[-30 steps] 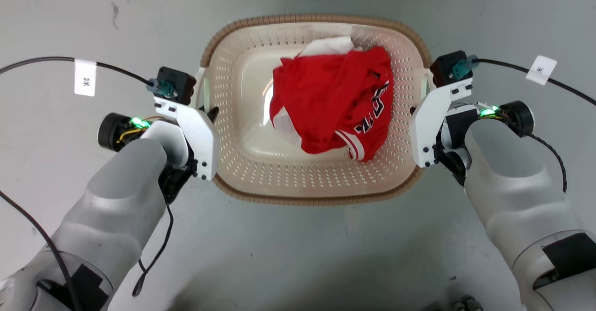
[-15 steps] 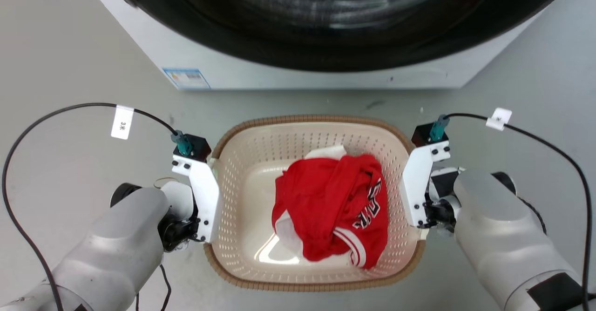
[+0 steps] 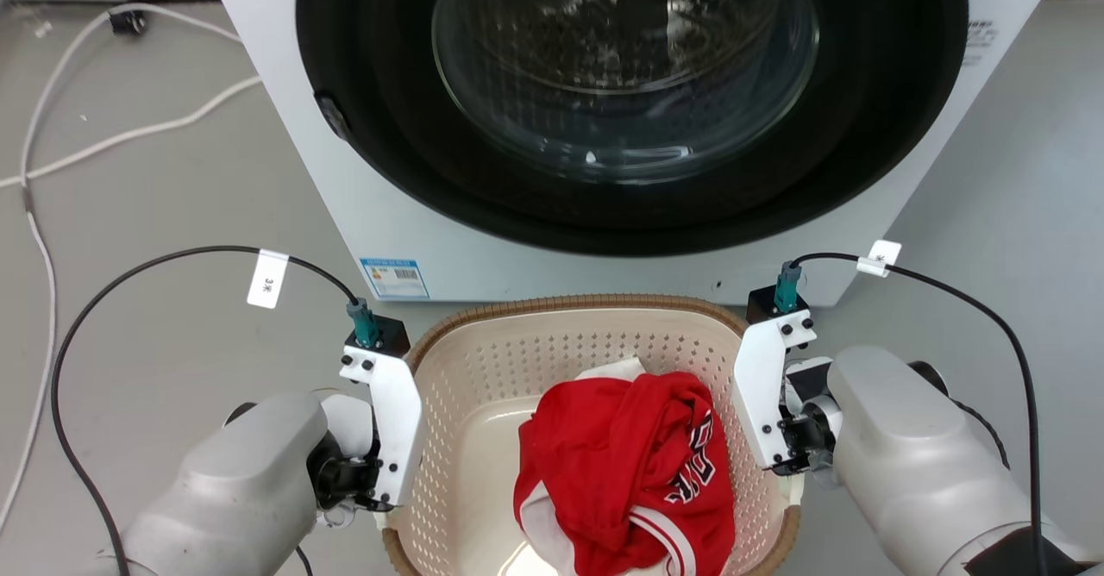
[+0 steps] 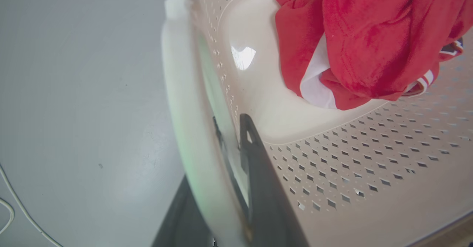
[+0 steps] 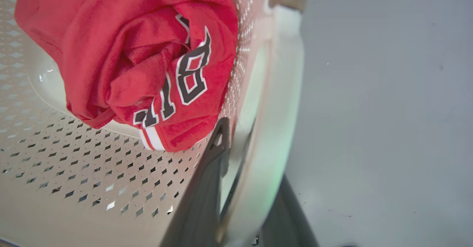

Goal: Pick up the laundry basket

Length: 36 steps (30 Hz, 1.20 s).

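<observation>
head view: the laundry basket (image 3: 569, 304) is low centre between my two arms, right in front of the washer (image 3: 285, 171). its far brown rim meets the washer's bottom edge in this view. can't tell if the basket's bottom is off the floor (image 3: 155, 197). a crumpled red jersey (image 3: 621, 464) with white trim lies inside, more toward my right. my left tool (image 3: 388, 494) is at the basket's left side and my right tool (image 3: 780, 464) at its right side. white brackets cover both, so grip is not readable here. a small blue label (image 3: 394, 277) sits on the washer front, low left.

left wrist view: the left handle (image 4: 184, 91), white, runs between my two dark fingers (image 4: 258, 173). one finger is inside against the perforated wall, the other outside under the handle. left tool is clamped on that handle, gripping the basket. jersey at upper right on the basket bottom, grey floor at left.

right wrist view: same on this side. the right handle (image 5: 284, 91) runs between the inner finger (image 5: 203, 188) and the outer finger (image 5: 284, 210). right tool is closed on it, gripping the basket. the jersey's black-and-white lettering is just beside the inner fingertip, against the wall. floor at right.
</observation>
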### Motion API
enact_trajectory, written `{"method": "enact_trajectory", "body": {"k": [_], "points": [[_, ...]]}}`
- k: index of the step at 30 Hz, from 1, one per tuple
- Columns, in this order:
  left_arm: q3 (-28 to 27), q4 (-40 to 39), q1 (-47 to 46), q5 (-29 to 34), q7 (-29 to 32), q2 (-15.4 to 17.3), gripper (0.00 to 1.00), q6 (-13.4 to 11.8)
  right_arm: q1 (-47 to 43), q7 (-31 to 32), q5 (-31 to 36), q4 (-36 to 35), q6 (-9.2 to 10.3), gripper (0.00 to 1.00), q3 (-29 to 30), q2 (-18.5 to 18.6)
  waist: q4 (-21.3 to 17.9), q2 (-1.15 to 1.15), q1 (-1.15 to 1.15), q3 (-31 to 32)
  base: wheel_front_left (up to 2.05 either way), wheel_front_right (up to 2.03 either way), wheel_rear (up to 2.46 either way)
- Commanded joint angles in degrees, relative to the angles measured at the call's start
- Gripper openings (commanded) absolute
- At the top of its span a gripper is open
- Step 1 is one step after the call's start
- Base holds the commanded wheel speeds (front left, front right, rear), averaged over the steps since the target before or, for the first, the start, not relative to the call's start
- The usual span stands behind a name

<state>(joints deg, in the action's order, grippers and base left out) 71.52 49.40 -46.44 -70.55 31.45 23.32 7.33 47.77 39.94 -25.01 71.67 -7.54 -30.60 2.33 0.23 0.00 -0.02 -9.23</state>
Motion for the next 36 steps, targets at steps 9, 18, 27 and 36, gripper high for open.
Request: {"method": "enact_trajectory", "body": {"k": [9,18,27,36], "points": [[1.38,-0.49,3.54,-1.26,4.51,0.57,0.0,0.24,-3.29,3.41,-2.08,-1.08,0.1,0.0,-2.34,0.96,0.33,0.0,0.02,7.61,0.0,0.0,0.0],[1.66,-1.6,4.0,-2.36,6.98,0.93,0.0,0.24,-5.02,6.18,-3.82,-1.67,0.07,0.0,-4.25,0.94,-0.09,0.0,0.02,9.68,0.0,0.0,0.0],[1.83,-1.66,4.07,-1.79,7.35,1.29,0.0,0.24,-4.82,6.59,-4.97,-1.83,0.07,0.0,-5.28,0.93,-0.71,0.0,0.02,10.79,0.0,0.0,0.0],[1.92,-1.85,4.06,-2.12,8.52,0.71,0.0,0.25,-5.38,7.21,-6.73,-2.62,0.06,0.0,-6.47,0.85,-1.14,0.0,0.02,10.99,0.0,0.0,0.0]]}}
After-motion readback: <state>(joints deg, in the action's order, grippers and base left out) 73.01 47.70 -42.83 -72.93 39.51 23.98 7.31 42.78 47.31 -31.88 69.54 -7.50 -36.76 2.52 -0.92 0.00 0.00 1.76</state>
